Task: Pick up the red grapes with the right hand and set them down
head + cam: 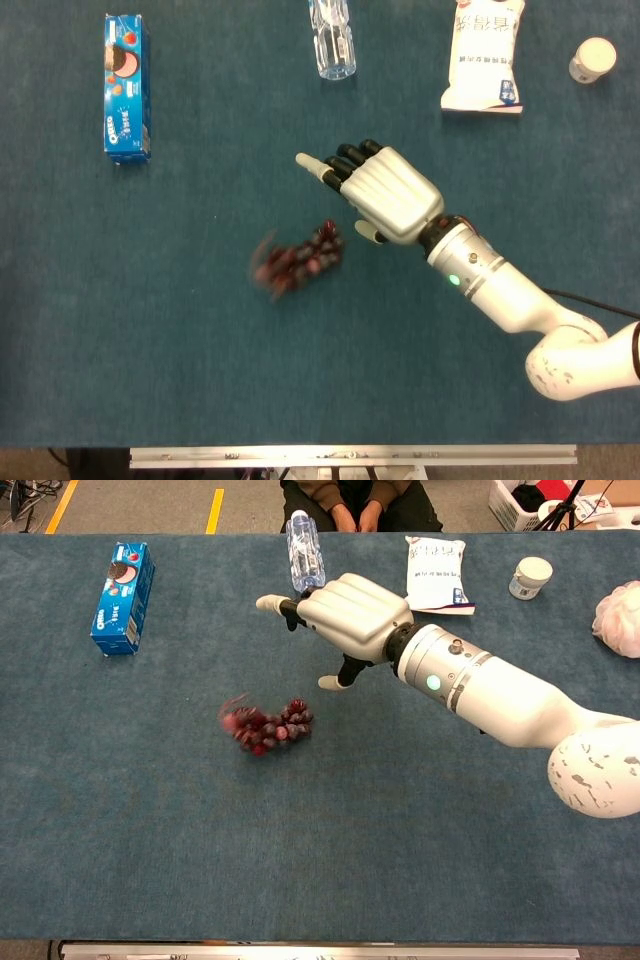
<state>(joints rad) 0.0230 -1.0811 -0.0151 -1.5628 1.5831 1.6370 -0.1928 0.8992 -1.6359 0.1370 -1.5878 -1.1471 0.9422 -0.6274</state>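
With fingers spread and empty, the right hand (350, 615) hangs beside the red grapes (268, 726). Set-down appears complete; next, retract clear of the bunch.

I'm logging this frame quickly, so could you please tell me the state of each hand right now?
Left hand: not in view.
Right hand: open, holding nothing; the grapes lie on the table beside it, blurred.

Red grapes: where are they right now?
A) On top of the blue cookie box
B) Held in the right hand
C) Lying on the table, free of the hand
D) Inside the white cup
C: the red grapes lie on the table, apart from the right hand, whose fingers are spread and hold nothing.
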